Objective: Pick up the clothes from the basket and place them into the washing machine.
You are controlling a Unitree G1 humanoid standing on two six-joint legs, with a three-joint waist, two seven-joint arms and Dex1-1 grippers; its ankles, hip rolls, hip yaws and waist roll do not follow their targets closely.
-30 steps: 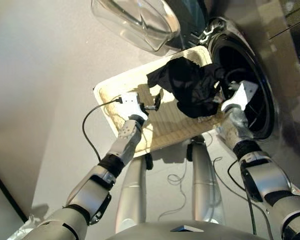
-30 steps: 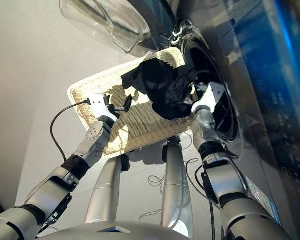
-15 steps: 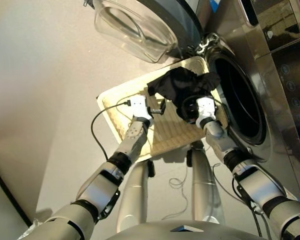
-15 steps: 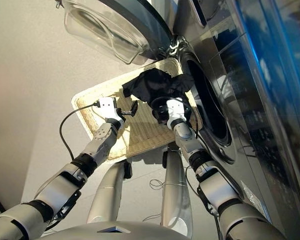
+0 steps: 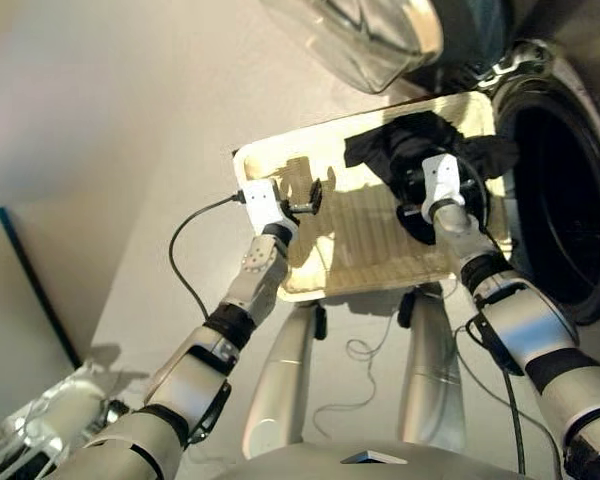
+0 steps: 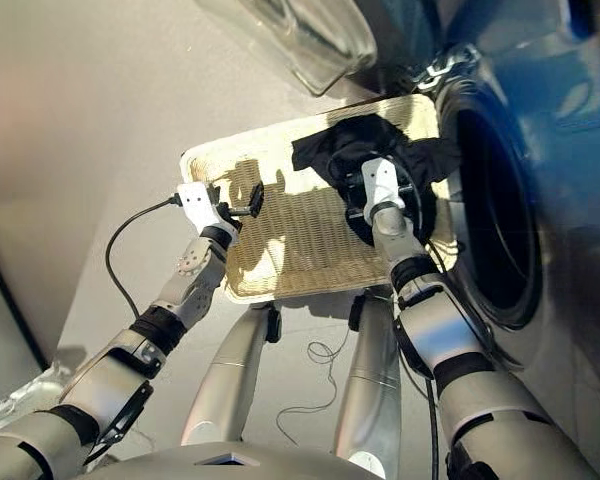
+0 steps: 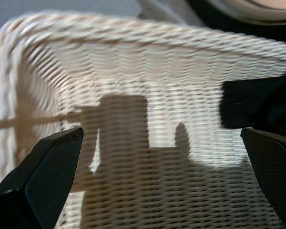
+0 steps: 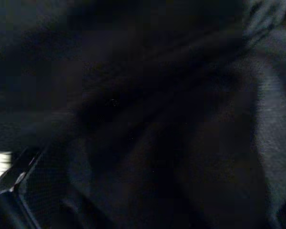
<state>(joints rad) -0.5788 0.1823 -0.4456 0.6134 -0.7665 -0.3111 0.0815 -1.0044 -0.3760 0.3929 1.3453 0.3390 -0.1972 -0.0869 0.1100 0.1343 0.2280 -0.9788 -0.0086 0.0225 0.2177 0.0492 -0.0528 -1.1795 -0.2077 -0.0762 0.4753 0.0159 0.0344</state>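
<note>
left gripper (image 7: 162,143): mine, hovering over the bare weave of the basket (image 5: 280,165), toward its corner farthest from the washing machine (image 5: 565,190). Jaws apart, nothing between them (wrist view shows both fingertips (image 7: 52,157) wide, only wicker in the gap).

right gripper (image 5: 420,205): mine, down on the black garment (image 5: 400,145). Wrist view is filled with dark cloth, one finger just visible at a corner. Cannot tell if the jaws are apart or together.

black garment: crumpled heap inside the basket, at the edge nearest the drum opening, with a fold draped over that rim toward the machine. Partly under my right wrist.

other clothes: only dark fabric shows in any view; can't make out a second piece in the heap.

basket: cream wicker, low rim, on the floor (image 5: 130,120) right in front of the machine. The half away from the machine is bare weave crossed by shadows of my left arm.

washing machine: drum hole (image 6: 500,230) open and dark, just beside the basket's garment edge. Interior too dark to read.

door (image 5: 375,35): clear glass porthole swung open, hanging past the basket's far edge.

cable (image 5: 185,255): black lead looping off my left wrist, clear of the basket.
</note>
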